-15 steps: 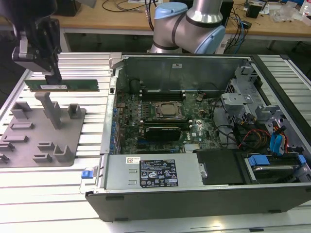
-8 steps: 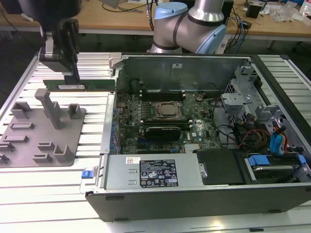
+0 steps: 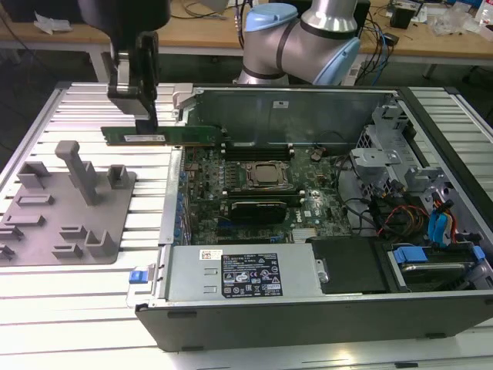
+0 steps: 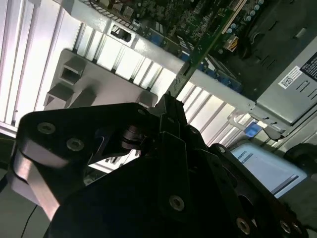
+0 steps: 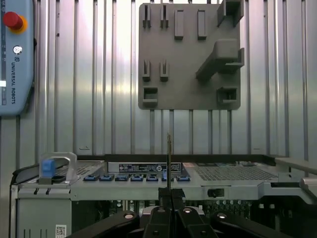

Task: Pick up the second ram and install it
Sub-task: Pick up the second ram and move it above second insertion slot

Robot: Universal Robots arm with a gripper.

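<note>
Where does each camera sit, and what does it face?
Exterior view: off-robot, looking down at the open computer case, grey tray, the arm and its gripper holding the second ram.
First wrist view: on the arm, facing down past the gripper; ram edge-on.
Second wrist view: on the arm, over the gripper's black body.
All share ram, tray, case.

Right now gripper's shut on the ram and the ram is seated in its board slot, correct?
Not seated. The gripper is shut on the ram, but the ram hangs level in the air, across the edge of the case at the exterior view's left, not in any slot. The exterior view shows it.
</note>
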